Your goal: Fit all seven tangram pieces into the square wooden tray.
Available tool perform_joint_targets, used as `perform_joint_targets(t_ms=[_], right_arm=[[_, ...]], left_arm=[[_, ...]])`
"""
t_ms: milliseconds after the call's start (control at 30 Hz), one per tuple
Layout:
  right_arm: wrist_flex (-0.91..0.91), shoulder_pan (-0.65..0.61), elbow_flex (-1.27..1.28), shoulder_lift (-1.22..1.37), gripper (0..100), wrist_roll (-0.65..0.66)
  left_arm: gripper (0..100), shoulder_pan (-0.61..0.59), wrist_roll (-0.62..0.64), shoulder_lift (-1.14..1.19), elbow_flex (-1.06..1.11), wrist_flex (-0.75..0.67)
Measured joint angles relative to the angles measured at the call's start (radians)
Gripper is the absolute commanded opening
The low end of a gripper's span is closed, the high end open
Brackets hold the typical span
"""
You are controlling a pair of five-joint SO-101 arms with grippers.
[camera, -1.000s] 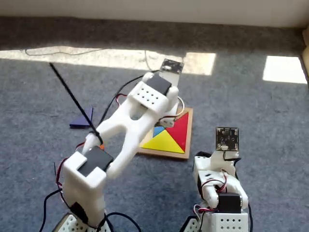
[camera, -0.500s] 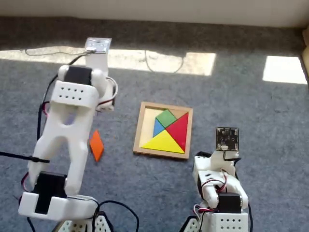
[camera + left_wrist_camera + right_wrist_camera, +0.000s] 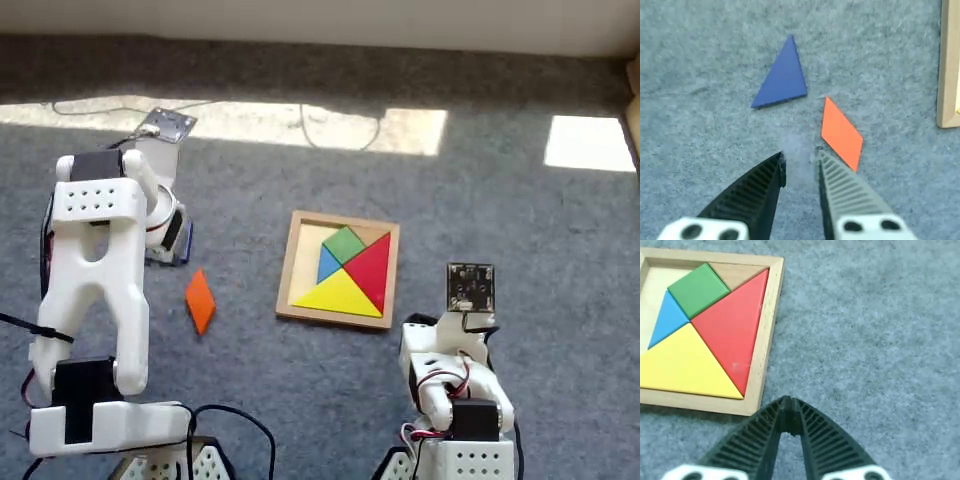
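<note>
Tangram pieces lie in two groups in the high view. The tray sits mid-frame and holds a green square, a light blue triangle, a red triangle and a yellow triangle. Bare wood shows along the tray's left side. The orange parallelogram lies on the carpet left of the tray, apart from it. Just above it, the dark blue triangle is mostly hidden under my left arm, so only a sliver shows. That arm fills the left of the frame and covers its own fingers. My right arm sits folded at the lower right, below the tray's corner. Open carpet spreads right of the tray.

From the left wrist, my left gripper hangs over bare carpet, jaws a little apart, with nothing between them. The orange parallelogram lies close beside the pale finger's tip; I cannot tell whether they touch. The dark blue triangle lies whole farther out, with a strip of carpet between the two pieces. The frame edge cuts the tray down to a stretch of rim.

From the right wrist, my right gripper is closed on nothing, over carpet just off the tray's rim. The frame cuts off the tray's far side. The four pieces sit edge to edge, with a bare wooden triangle between the green square and the rim. Open carpet runs alongside the tray.
</note>
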Motion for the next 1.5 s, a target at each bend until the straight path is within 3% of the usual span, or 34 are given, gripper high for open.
perform_joint_targets(t_ms=[133, 467, 767, 967, 1167, 1500], right_arm=[[0.0, 0.0, 0.0, 0.0, 0.6, 0.0], [0.0, 0.0, 0.0, 0.0, 0.6, 0.0], [0.0, 0.0, 0.0, 0.0, 0.6, 0.0], [0.0, 0.0, 0.0, 0.0, 0.6, 0.0], [0.0, 0.0, 0.0, 0.0, 0.6, 0.0], [0.0, 0.0, 0.0, 0.0, 0.6, 0.0]], left_arm=[[29, 0.0, 0.025, 0.0, 0.072, -0.038], [29, 0.0, 0.344, 0.0, 0.299, -0.261], [28, 0.06, 0.443, 0.0, 0.516, -0.496], [28, 0.091, 0.508, -0.002, 0.548, -0.512], [16, 0.092, 0.516, -0.002, 0.549, -0.514], [5, 0.118, 0.517, 0.081, 0.474, -0.511]])
